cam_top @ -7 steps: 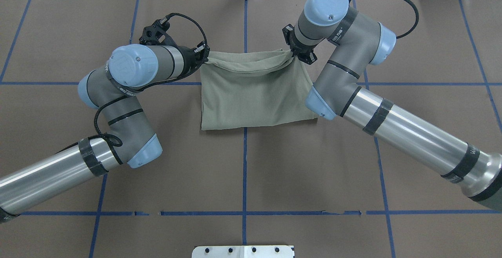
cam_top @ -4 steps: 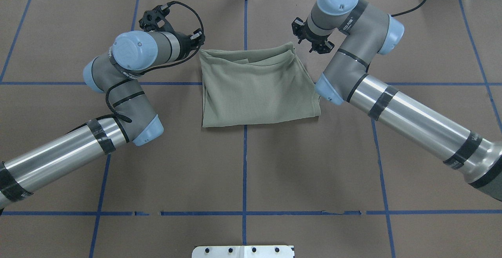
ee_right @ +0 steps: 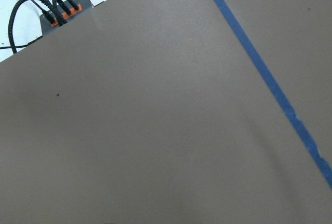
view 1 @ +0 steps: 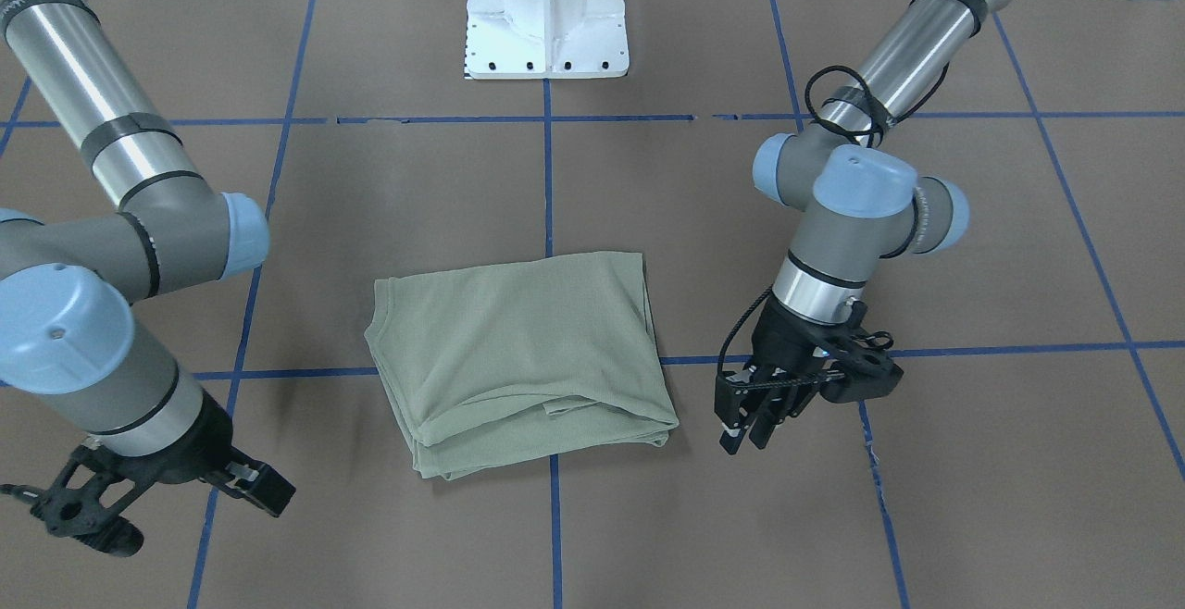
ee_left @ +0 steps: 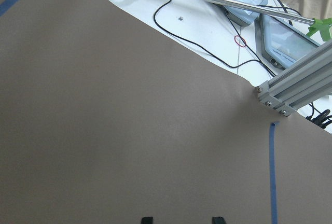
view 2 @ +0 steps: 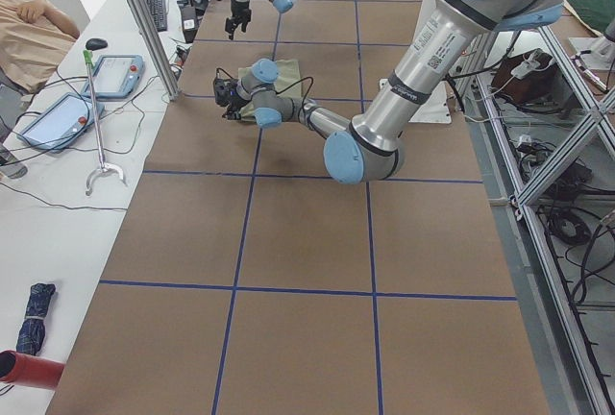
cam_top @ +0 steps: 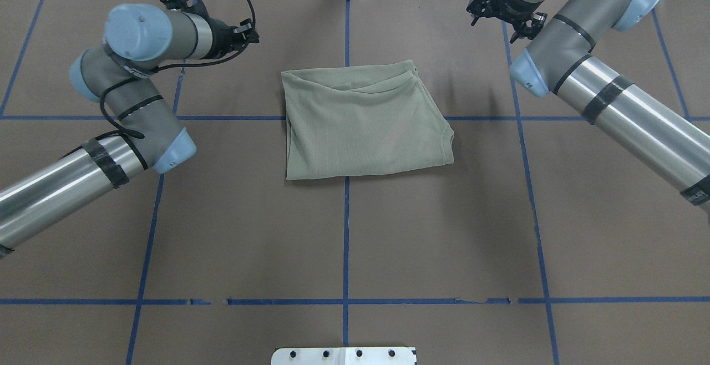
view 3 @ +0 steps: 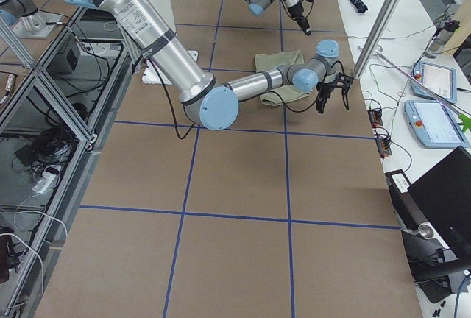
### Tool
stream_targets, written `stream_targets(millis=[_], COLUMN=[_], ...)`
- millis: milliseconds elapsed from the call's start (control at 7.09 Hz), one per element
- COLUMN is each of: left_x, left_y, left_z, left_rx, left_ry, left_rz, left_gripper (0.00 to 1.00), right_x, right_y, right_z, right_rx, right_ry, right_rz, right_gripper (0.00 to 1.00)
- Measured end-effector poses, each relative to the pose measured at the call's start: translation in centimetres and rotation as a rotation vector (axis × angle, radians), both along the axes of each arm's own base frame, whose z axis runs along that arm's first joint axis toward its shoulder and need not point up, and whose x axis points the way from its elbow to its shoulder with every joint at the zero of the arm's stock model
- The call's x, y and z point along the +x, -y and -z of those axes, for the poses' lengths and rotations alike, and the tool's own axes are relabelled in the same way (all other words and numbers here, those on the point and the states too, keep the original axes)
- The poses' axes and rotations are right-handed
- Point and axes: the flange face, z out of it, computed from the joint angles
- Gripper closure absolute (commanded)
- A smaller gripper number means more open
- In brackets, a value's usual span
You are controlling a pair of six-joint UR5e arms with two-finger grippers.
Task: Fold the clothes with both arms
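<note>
Overhead, your shirt (cam_top: 363, 123) lies at 4 o'clock from the left gripper (cam_top: 249, 33), spread and empty, and 8 o'clock from the right gripper (cam_top: 502, 14), its spread unclear.

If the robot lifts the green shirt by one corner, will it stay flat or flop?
Probably flop: the shirt is thin knit, and its layered edges lie soft and wavy. Lifted by one corner, it would likely sag and unfold. It looks light; pushed across the table it might bunch rather than slide whole.
</note>
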Motion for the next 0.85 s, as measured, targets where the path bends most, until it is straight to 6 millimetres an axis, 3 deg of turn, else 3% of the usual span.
stream_targets(millis=[141, 423, 847], left_x=[-4.3, -15.4, -32.3], left_y=[0.3, 0.6, 2.5], left_z=[-2.7, -9.3, -15.6], left_rx=[0.068, 0.221, 0.316], left_ry=[0.066, 0.208, 0.423], left_rz=[-0.091, -0.277, -0.425], left_gripper=[0.51, 0.51, 0.5], right_x=[4.1, 13.8, 29.0], right_y=[0.3, 0.6, 0.3], right_z=[-3.1, -9.6, -14.9], right_rx=[0.036, 0.147, 0.208], right_ry=[-0.016, -0.092, -0.132], right_rz=[0.064, 0.219, 0.372], right_gripper=[0.0, 0.0, 0.0])
